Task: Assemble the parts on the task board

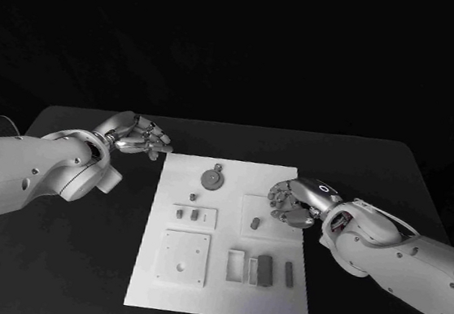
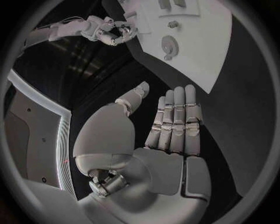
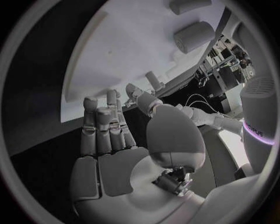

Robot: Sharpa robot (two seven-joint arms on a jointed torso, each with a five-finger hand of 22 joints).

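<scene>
Both hands hold nothing: my left hand [image 1: 136, 136] hovers spread beside the task board [image 1: 222, 288], my right hand [image 1: 296, 202] loosely curled over its edge.

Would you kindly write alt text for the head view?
A white task board lies mid-table with small grey parts on it. The left hand hovers off its far left corner and the right hand over its right edge, both holding nothing.

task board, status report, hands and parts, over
Left hand open, off the task board. Right hand open at its right edge. Parts untouched. Nothing in the way.
</scene>
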